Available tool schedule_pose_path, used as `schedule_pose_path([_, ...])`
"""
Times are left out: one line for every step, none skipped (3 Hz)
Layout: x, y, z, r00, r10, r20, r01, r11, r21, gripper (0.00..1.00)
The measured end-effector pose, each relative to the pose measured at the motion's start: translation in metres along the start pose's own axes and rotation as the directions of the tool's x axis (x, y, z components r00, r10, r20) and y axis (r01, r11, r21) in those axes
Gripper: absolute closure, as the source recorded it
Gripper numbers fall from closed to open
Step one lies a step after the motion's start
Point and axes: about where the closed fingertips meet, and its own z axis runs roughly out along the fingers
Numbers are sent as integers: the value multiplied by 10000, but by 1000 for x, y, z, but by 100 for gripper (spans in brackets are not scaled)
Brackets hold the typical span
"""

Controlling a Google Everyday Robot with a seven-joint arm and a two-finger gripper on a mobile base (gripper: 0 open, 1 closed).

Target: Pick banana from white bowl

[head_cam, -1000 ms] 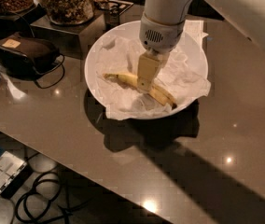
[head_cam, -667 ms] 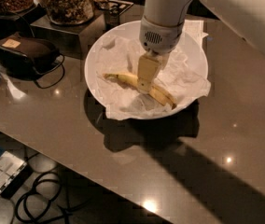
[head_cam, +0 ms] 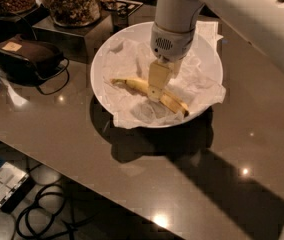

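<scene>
Gripper: the white arm's beige two-finger gripper (head_cam: 154,95) reaches straight down into the bowl, its tip at the fruit's middle.
Grip: cannot tell whether it is closed on anything.
Banana: slim, speckled yellow banana (head_cam: 174,104) lying on crinkled white paper (head_cam: 127,59) in the large round white bowl (head_cam: 99,59).
Key relation: the banana lies directly under the gripper, its long axis running from upper left to lower right.
</scene>
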Motion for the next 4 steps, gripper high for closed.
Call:
schedule_pose_path([-1, -4, 14, 9997, 69, -255, -74, 9997, -211, 39])
schedule_pose_path([-1, -5, 26, 9987, 73, -502, -91, 9993, -352, 45])
schedule_pose_path([1, -4, 37, 9974, 69, -719, -104, 9987, -491, 48])
schedule_pose_path([2, -6, 45, 9963, 91, -854, -143, 9980, -611, 66])
